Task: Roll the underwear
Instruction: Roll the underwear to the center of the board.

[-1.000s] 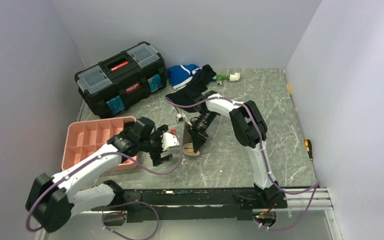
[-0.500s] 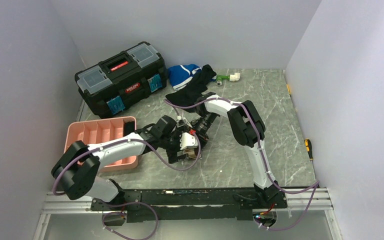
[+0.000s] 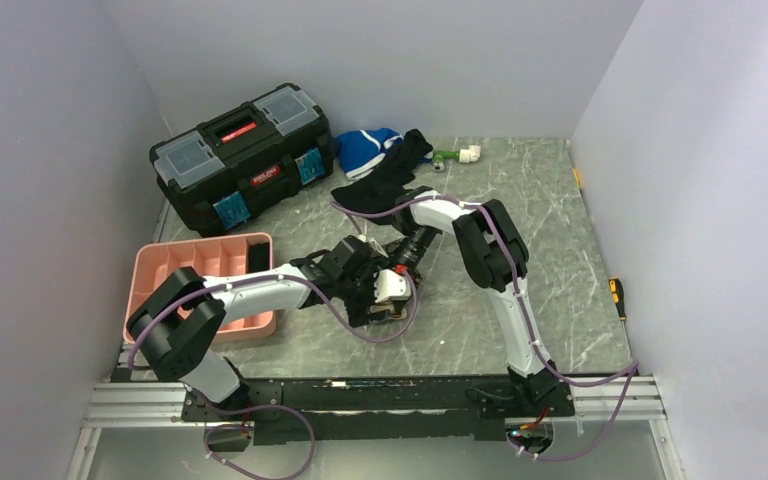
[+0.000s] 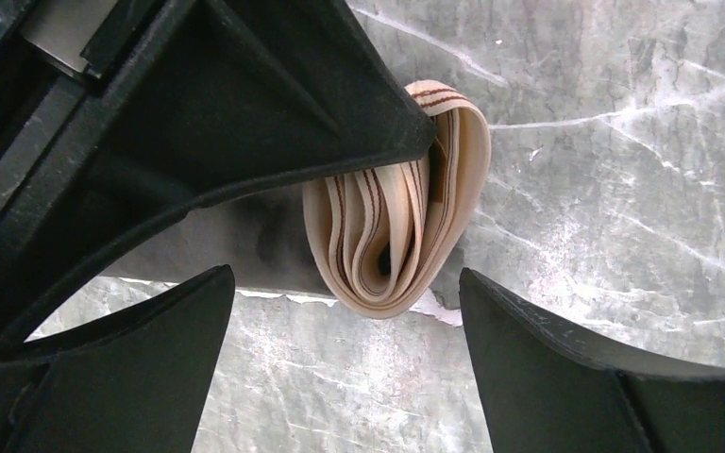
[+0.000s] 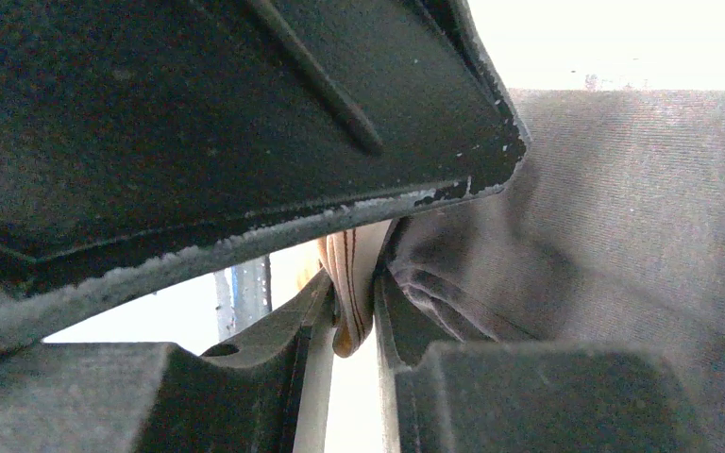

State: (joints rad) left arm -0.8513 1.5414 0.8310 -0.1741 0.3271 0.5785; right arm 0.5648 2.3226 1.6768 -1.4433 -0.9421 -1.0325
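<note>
Now mid-roll on underwear (image 4: 396,208) | found at middle of table (image 4: 623,142), tan band coiled in a loop, grey cloth behind | pinched at band edge by right gripper (image 5: 351,297), jaws narrow | straddled by left gripper (image 4: 345,283), jaws wide, nothing held | next, likely: close left on coil, turn it over the cloth, mind layers springing loose

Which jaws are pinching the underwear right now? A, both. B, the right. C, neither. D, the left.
B: the right wrist view shows the right jaws closed on the underwear at its tan waistband, while the left wrist view shows the left jaws open on either side of the roll, not gripping it.
</note>
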